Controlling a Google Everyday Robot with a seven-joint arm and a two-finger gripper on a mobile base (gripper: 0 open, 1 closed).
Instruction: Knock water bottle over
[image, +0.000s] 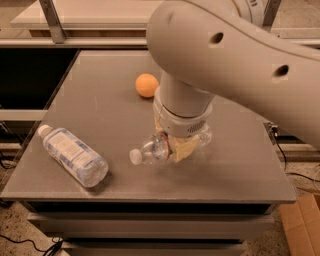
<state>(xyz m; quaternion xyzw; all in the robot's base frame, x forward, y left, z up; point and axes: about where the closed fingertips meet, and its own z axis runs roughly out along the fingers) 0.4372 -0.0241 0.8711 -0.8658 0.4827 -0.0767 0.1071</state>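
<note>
Lying Almost Flat, Half Hidden

Camera view: the big pale robot arm (225, 55) fills the top right of the picture and is cut off at the edge. It comes down to the gripper (176, 145), which sits low over the middle of the grey table (100, 110).

The water bottle (152, 150) is right under the gripper. It lies almost on its side. Its white cap (135, 156) points to the left and toward the front of the table. Only the neck end and a bit of clear plastic on the far side show. The gripper hides the middle part of the bottle, and the label cannot be seen. The gripper touches the bottle. I cannot tell if the gripper is squeezing the bottle or just pressing on it.

A wider bottle with a pale label (72, 156) lies on its side near the left front corner, well apart from the gripper. An orange ball (147, 85) sits behind the gripper, and the arm hides its right edge.

A cardboard box (302, 225) is on the floor at the bottom right, cut off by the picture edge.
</note>
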